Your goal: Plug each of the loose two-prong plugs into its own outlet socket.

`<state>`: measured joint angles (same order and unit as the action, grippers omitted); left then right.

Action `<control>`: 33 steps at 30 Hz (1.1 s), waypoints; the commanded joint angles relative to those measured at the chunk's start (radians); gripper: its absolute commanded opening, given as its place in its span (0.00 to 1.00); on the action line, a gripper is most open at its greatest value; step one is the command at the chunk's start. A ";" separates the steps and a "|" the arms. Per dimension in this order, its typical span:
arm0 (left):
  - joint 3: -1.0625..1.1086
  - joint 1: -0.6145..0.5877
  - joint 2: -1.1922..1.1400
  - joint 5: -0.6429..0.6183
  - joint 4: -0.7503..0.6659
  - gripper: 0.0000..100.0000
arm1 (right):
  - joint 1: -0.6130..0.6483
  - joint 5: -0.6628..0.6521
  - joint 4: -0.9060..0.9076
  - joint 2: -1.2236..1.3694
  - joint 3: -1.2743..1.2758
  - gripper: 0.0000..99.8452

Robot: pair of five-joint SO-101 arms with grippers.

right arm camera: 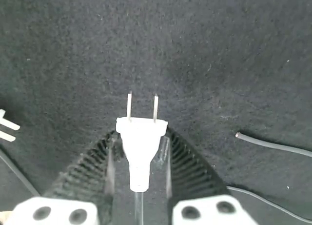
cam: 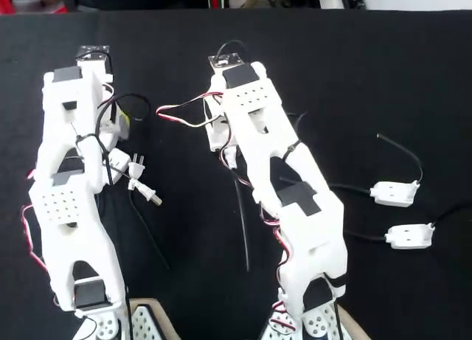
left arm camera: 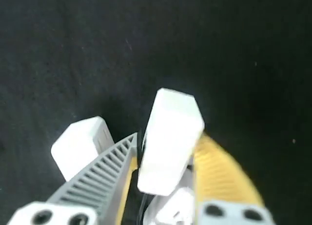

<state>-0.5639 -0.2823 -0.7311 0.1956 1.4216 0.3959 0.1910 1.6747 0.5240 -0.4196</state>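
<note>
The blurred white block (left arm camera: 169,139) is perhaps an outlet socket.

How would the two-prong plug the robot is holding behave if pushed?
The plug looks small and hard, so probably light and rigid. Its smooth tapered body might slip in the gripper. Its thin prongs could bend if knocked.

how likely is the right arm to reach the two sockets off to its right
Probably yes: the right gripper holds a plug, and just thin cables lie on the cloth between it and the far socket and near socket.

At least two plugs (right arm camera: 140,137) (cam: 136,164), two sockets (cam: 394,194) (cam: 409,237)
</note>
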 commanded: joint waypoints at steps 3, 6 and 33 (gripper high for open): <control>-0.145 0.028 0.008 0.037 0.130 0.03 | -0.044 -0.008 -0.002 -0.065 -0.013 0.01; -0.252 0.030 0.020 0.064 0.190 0.04 | -0.094 -0.046 0.002 -0.071 -0.028 0.01; 1.121 0.559 0.959 0.474 -0.210 0.03 | -0.282 -0.287 -0.002 -0.269 0.262 0.01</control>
<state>0.2601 0.1933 0.1143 0.5792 1.4569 0.1227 -0.0852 1.7146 0.3107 -0.1926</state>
